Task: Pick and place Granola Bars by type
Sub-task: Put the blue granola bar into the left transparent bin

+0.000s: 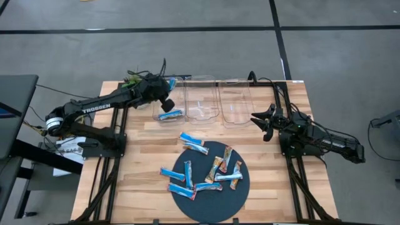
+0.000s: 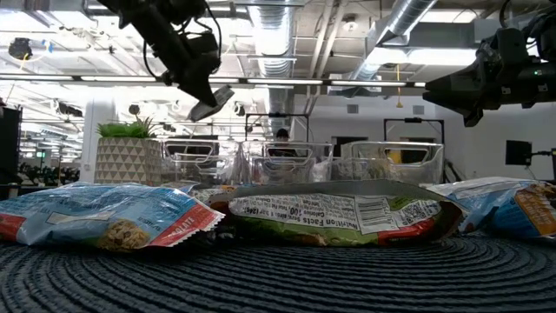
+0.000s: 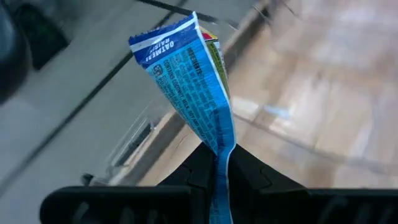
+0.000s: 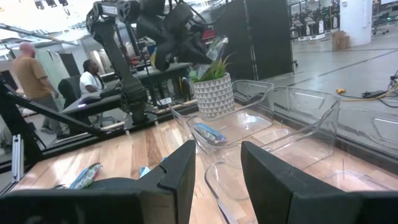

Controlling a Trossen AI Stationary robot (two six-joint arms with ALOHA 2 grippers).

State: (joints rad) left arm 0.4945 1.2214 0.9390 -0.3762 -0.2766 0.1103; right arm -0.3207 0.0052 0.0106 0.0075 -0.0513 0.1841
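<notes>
My left gripper (image 1: 169, 86) hangs above the far end of the left clear bin (image 1: 178, 100), shut on a blue-and-white granola bar (image 3: 189, 81). One blue bar (image 1: 170, 114) lies flat on that bin's floor; it also shows in the right wrist view (image 4: 209, 132). Several more bars, blue ones (image 1: 194, 140) and orange-brown ones (image 1: 219, 164), lie flat on the dark round mat (image 1: 209, 209). My right gripper (image 1: 265, 122) waits open beside the right clear bin (image 1: 236, 100), touching nothing. My left gripper pinches the blue-and-white bar between its two fingers by the crimped end of the wrapper (image 3: 219, 155). The rest of the bar sticks out past the fingertips, slightly twisted. It is lifted clear, above the left bin.
Three clear bins stand side by side along the table's far edge; the middle bin (image 1: 202, 100) and the right one show no bars. A potted plant (image 4: 213, 93) stands at the far left corner. Bare wood lies between the bins and the mat.
</notes>
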